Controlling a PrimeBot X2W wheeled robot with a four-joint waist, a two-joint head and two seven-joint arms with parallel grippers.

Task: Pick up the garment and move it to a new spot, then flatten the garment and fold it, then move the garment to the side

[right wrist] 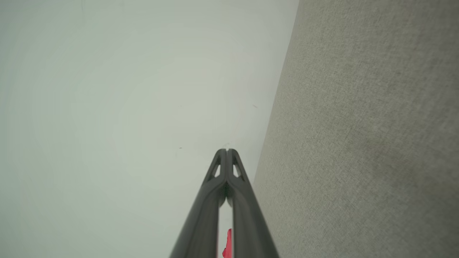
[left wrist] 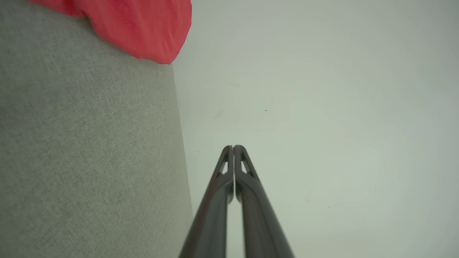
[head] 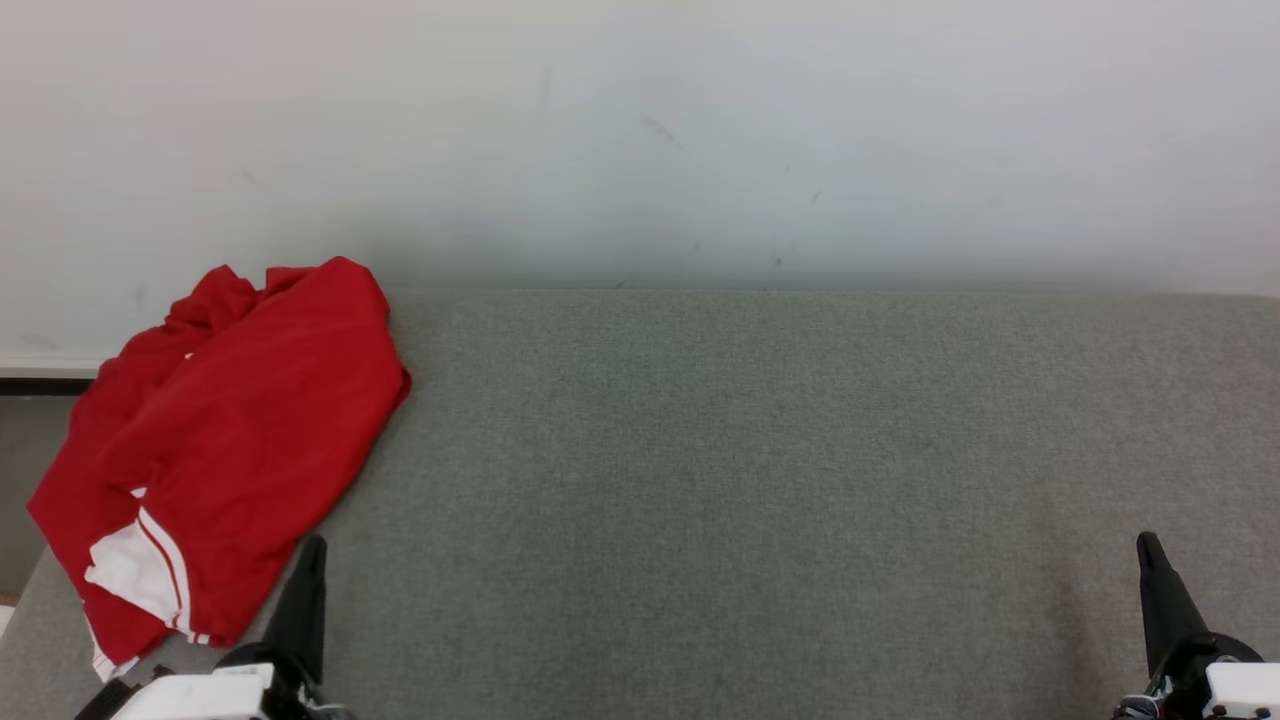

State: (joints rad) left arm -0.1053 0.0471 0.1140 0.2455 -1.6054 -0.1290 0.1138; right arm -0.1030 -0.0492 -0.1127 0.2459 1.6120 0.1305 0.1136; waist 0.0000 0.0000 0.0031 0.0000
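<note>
The garment (head: 230, 440) is red with a white striped patch and lies crumpled at the far left of the grey table (head: 760, 480), part of it hanging over the left edge. In the left wrist view a corner of the garment (left wrist: 143, 28) shows at the top left. My left gripper (head: 313, 545) stands at the lower left, just right of the garment's near end, its fingers pressed together (left wrist: 233, 147) and holding nothing. My right gripper (head: 1146, 540) rests at the lower right, far from the garment, shut and empty (right wrist: 226, 150). A red sliver of the garment (right wrist: 227, 247) shows between the right fingers' bases.
A pale wall (head: 640, 130) rises directly behind the table's far edge. Left of the table a dark strip of floor and baseboard (head: 35, 385) shows. The grey cloth surface stretches bare from the garment to the right side.
</note>
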